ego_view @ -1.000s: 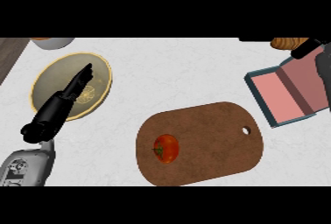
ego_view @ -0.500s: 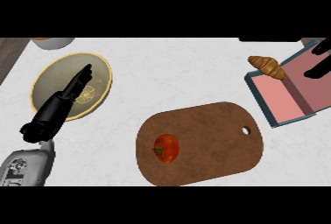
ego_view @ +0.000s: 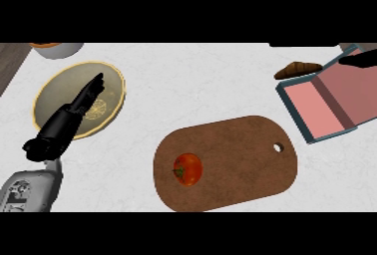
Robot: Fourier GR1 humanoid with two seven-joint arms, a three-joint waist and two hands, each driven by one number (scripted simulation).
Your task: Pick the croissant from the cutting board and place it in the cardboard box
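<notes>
Off the cutting board [ego_view: 228,164] already: croissant [ego_view: 297,69] at upper right, just beside the cardboard box [ego_view: 331,102], not yet inside. Right hand [ego_view: 361,60] barely visible at the right edge, fingers impossible to tell. Left hand [ego_view: 70,117] resting over the plate [ego_view: 48,92] at upper left, fingers straight, holding nothing.

One croissant [ego_view: 297,69], one tomato [ego_view: 187,169], one cutting board [ego_view: 236,149], one box [ego_view: 327,102], one plate [ego_view: 52,89], one bowl [ego_view: 57,49].

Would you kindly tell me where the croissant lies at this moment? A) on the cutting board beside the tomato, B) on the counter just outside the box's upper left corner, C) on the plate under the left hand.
B: the croissant lies on the white counter against the box, outside its pink interior.
</notes>
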